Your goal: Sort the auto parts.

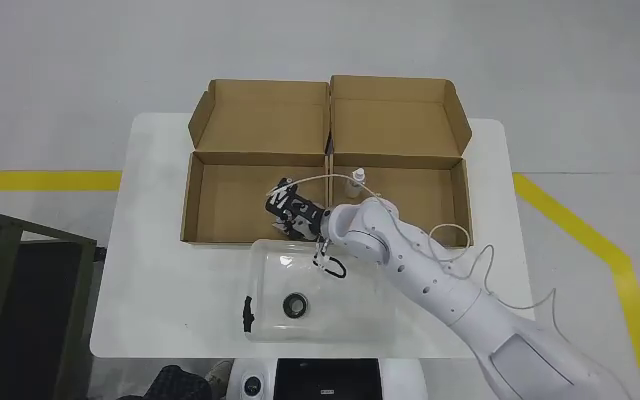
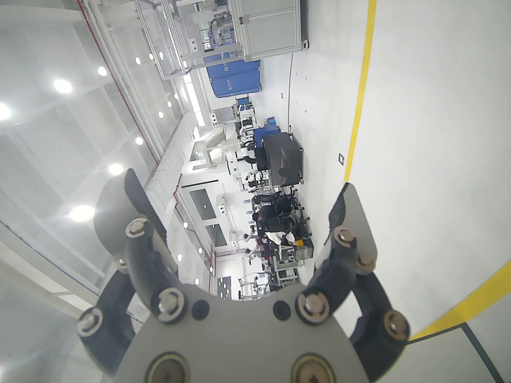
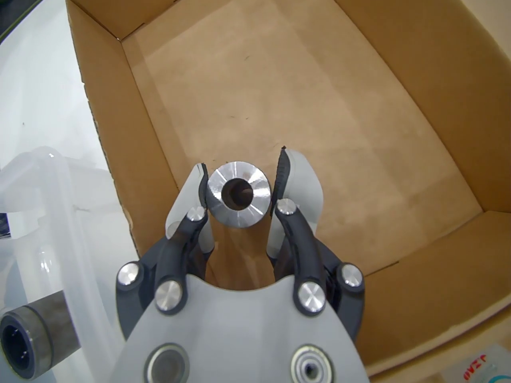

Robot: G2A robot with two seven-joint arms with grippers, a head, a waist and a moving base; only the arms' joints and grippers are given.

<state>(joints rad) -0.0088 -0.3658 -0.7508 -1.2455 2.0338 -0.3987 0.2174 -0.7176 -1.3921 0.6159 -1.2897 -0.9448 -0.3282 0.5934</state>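
steel ring [image 3: 238,194] pinched between my right fingers [image 3: 297,185], over the open cardboard box [image 3: 319,81].
top view adds a dark ring [image 1: 296,305] in the clear tray [image 1: 275,275]; my left fingers [image 2: 355,217] are spread.

Pale grey floor [image 1: 300,40], yellow line [image 1: 60,180]

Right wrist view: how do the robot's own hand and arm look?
The right hand has a grey metal plate with silver screws, black links and two pale grey fingers with black pads. From above, its rounded white arm carries a thin white cable.
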